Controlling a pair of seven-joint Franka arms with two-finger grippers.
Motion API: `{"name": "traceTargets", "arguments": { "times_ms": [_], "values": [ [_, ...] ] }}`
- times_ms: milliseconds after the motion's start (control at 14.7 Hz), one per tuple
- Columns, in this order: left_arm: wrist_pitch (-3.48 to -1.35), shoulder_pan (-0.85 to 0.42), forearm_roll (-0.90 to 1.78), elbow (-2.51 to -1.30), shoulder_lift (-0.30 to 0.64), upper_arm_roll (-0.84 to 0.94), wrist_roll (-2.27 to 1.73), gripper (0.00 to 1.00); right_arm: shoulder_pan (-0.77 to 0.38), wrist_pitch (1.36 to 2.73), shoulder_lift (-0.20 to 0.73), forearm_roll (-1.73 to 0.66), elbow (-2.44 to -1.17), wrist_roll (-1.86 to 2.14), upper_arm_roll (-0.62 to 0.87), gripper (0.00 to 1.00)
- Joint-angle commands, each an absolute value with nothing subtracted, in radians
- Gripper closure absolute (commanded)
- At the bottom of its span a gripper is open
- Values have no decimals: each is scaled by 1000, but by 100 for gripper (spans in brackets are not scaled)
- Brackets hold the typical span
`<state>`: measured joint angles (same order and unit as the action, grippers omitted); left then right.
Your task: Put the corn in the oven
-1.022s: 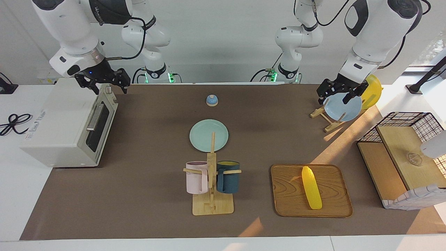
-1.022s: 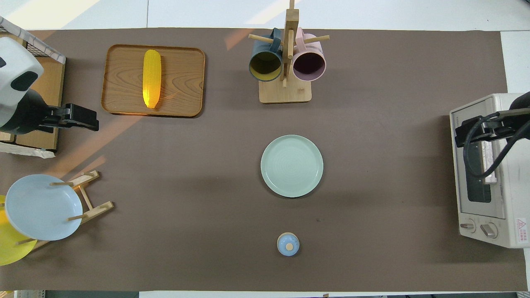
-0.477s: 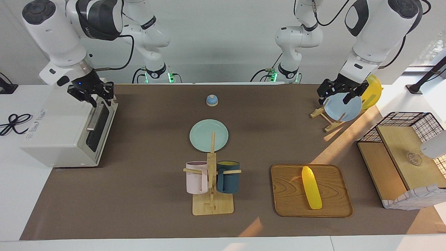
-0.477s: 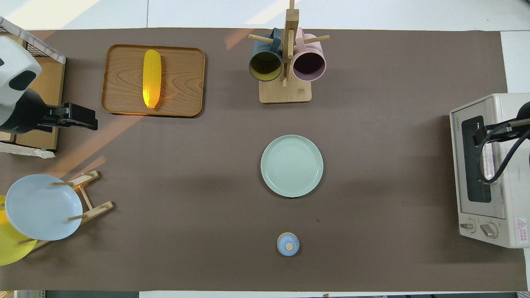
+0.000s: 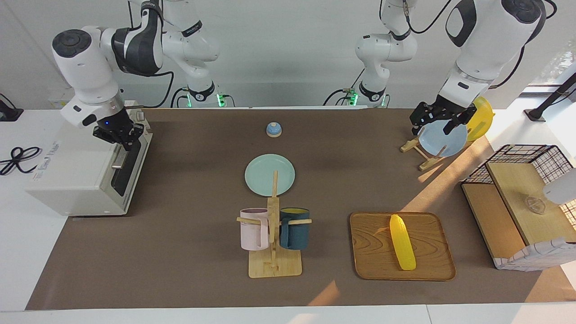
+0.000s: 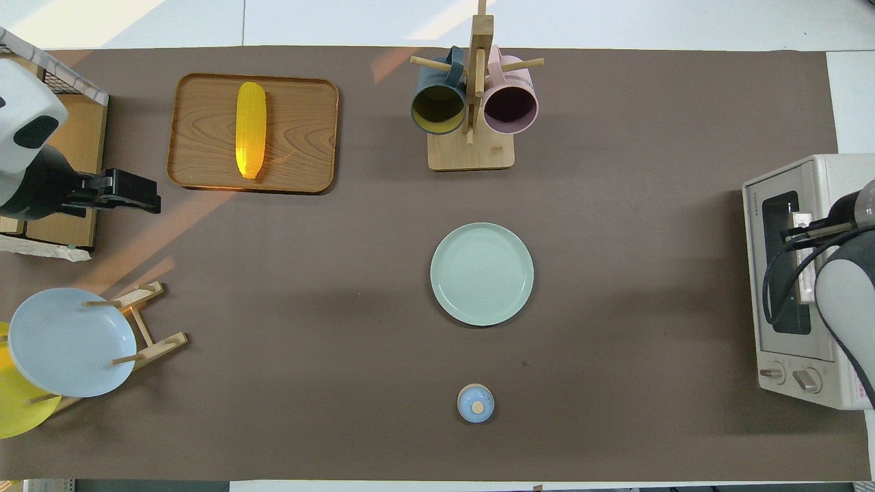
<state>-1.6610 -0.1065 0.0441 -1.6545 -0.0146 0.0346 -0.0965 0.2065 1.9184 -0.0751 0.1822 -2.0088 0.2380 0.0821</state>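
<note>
2 arms work this table. The right gripper [image 5: 123,137] is down at the top edge of the oven [image 5: 85,164] door, its fingers pinched together at the silver handle [image 5: 120,154]; whether they actually clamp the bar cannot be told. The door looks closed. The left gripper [image 5: 435,122] hangs with its fingers spread wide, farther from the robots than the pale blue plate [image 5: 443,137], which stands in a wooden rack [image 5: 420,153] with a yellow plate [image 5: 480,118] beside it, at the left arm's end of the table.

The corn [image 5: 402,241] lies on a wooden tray [image 5: 373,252], untouched (well apart from both grippers), farther from the robots than the plate rack. Between tray and oven stands a mug tree [image 5: 273,243] carrying 1 pink and 1 dark blue mug; a mint plate [image 5: 261,173] lies flat nearer the robots.
</note>
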Motion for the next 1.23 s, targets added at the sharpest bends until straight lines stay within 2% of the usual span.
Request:
{"name": "traceTargets", "arguments": {
  "times_ms": [0, 409, 749, 953, 1158],
  "values": [
    [-1698, -107, 34, -1671, -15, 38, -98, 0, 245, 1971, -46, 241, -2026, 249, 91, 100],
    [-1735, -123, 32, -1690, 5, 38, -94, 0, 235, 1980, -26, 258, -2058, 195, 94, 100],
    [-1743, -146, 31, -1694, 29, 38, -95, 0, 150, 2103, 26, 246, -2138, 2, 97, 100],
    [-1804, -176, 31, -1689, 106, 38, -92, 0, 140, 2198, 52, 178, -2181, -17, 97, 100],
    [-1940, -199, 22, -1654, 251, 38, -83, 0, 141, 2272, 83, 160, -2218, -29, 97, 100]
  ]
}}
